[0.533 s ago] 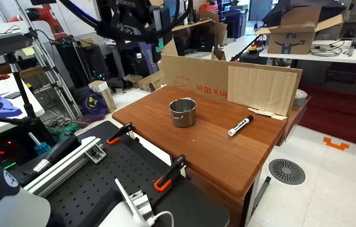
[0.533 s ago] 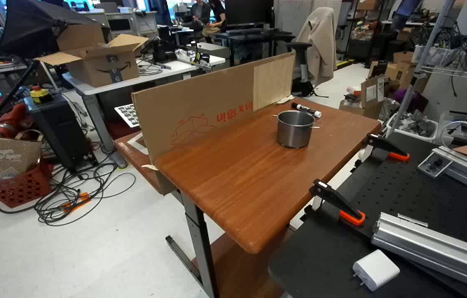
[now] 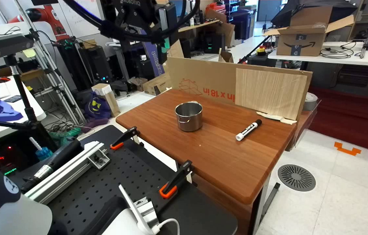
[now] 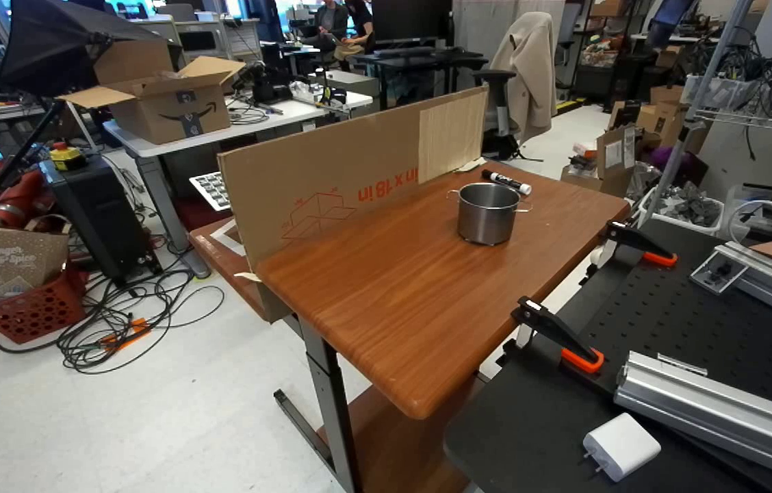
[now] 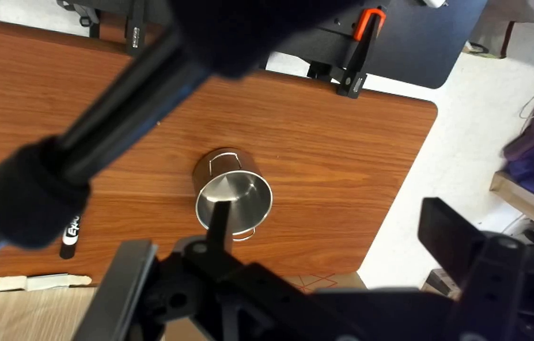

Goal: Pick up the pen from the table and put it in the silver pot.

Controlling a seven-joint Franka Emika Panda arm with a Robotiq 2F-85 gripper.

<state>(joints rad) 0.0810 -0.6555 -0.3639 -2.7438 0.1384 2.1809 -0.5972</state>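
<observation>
The pen, a white marker with a black cap, lies on the reddish-brown table (image 3: pixel 203 156) (image 4: pixel 372 308) (image 5: pixel 319 156) in both exterior views (image 3: pixel 248 130) (image 4: pixel 506 182). In the wrist view the pen (image 5: pixel 72 231) is at the lower left, partly hidden by a cable. The silver pot (image 3: pixel 189 122) (image 4: pixel 486 220) (image 5: pixel 255 199) stands upright on the table, apart from the pen, and its visible inside is bare. My gripper (image 3: pixel 146 42) (image 5: pixel 327 203) is open and empty, high above the table. One finger overlaps the pot in the wrist view. The gripper is out of view in an exterior view.
A cardboard panel (image 3: pixel 210 78) (image 4: pixel 331 185) stands along one table edge. Clamps (image 3: pixel 177 179) (image 4: pixel 557 332) (image 5: pixel 360 57) sit on the opposite edge, beside the black perforated bench (image 3: pixel 122 169) (image 4: pixel 701 329). A thick dark cable (image 5: pixel 125 113) crosses the wrist view.
</observation>
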